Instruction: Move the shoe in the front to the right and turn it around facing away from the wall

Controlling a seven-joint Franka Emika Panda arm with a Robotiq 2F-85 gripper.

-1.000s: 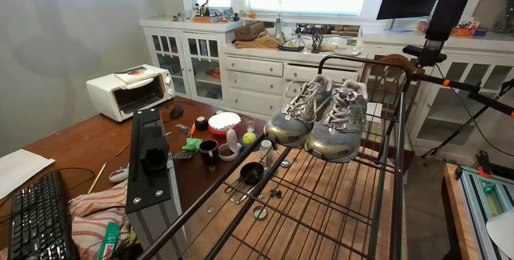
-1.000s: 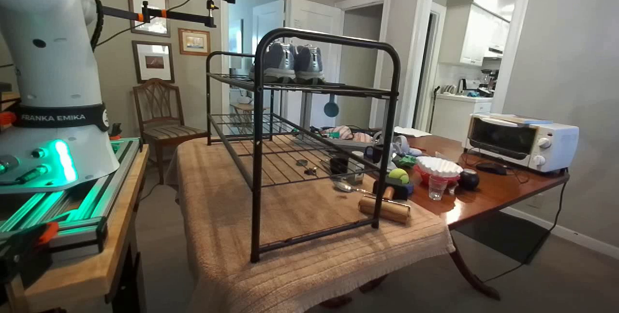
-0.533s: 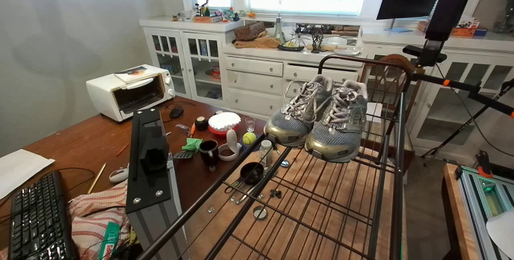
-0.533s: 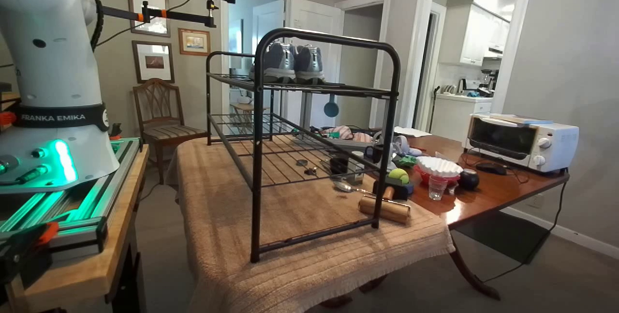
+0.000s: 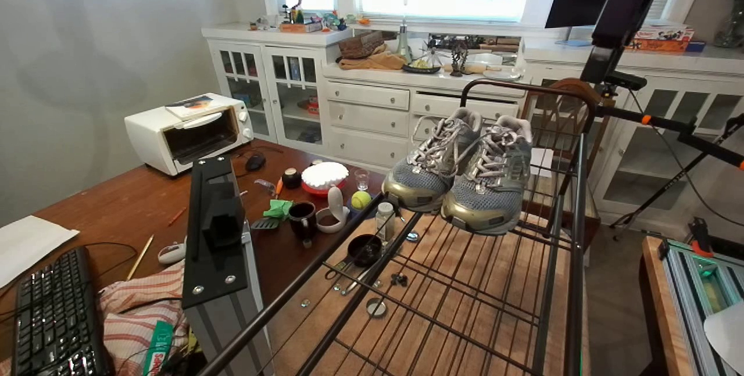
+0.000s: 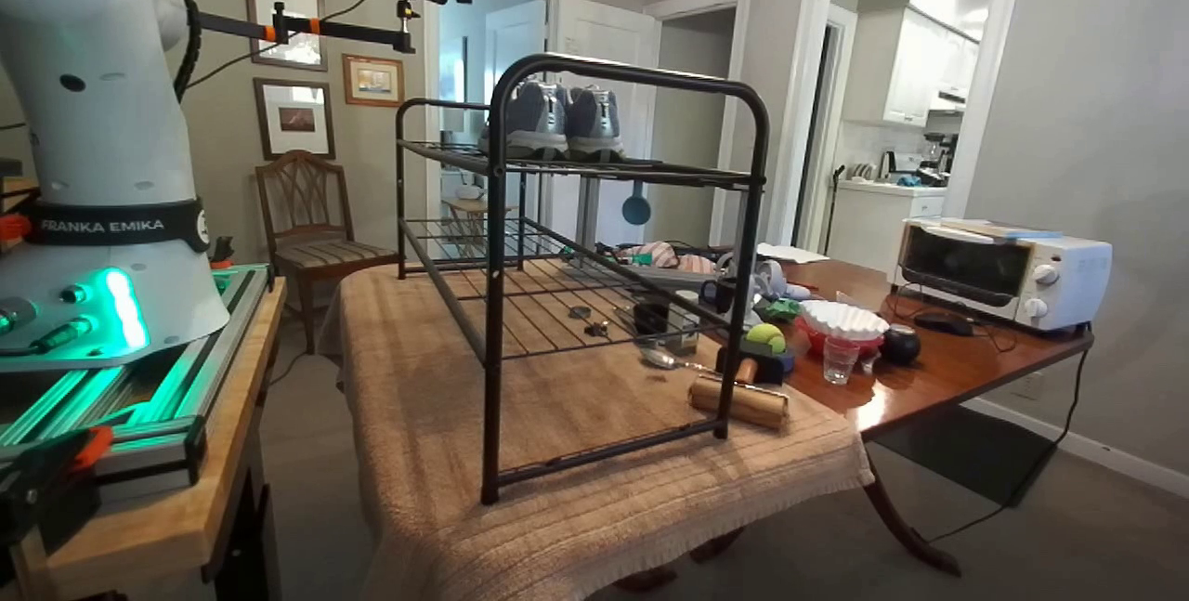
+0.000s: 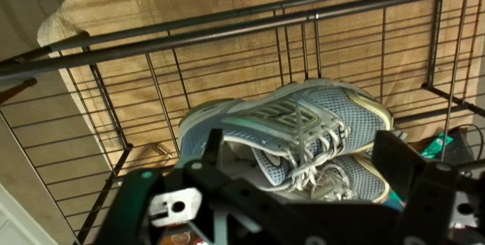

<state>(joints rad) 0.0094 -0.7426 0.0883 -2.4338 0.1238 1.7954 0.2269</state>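
Hand [image 7: 301, 142] spread wide, nothing held; in the wrist view its fingers [image 7: 215, 142] stand well apart above the front shoe [image 7: 273, 118]. I take that as the one nearer the robot arm [image 6: 97, 137]. It sits sole down on the upper wire surface [image 7: 213, 35] of a black rack [image 6: 493, 304], close beside its mate [image 5: 433, 158], toes the same way. Whether the two touch, cannot tell. Move and turn look not yet begun.

Handling, a guess: light for its bulk. Mesh upper soft, should give under a squeeze; sole stiffer; nothing fragile. Best hold probably at the padded collar near the heel, one finger inside the ankle opening, one outside. Toe would then droop, so expect tilt on lifting. Laces [image 7: 310, 169] loosely looped, could snag a finger or drag the mate along. Tread may catch on the wires; lift clear before turning.

Lettering: "FRANKA EMIKA" on the black band [image 6: 116, 225] round the arm's base, plain to read. Green label [image 5: 157, 346] on the striped cloth [image 5: 125, 292] carries print, not readable with confidence. No brand name legible on either shoe.
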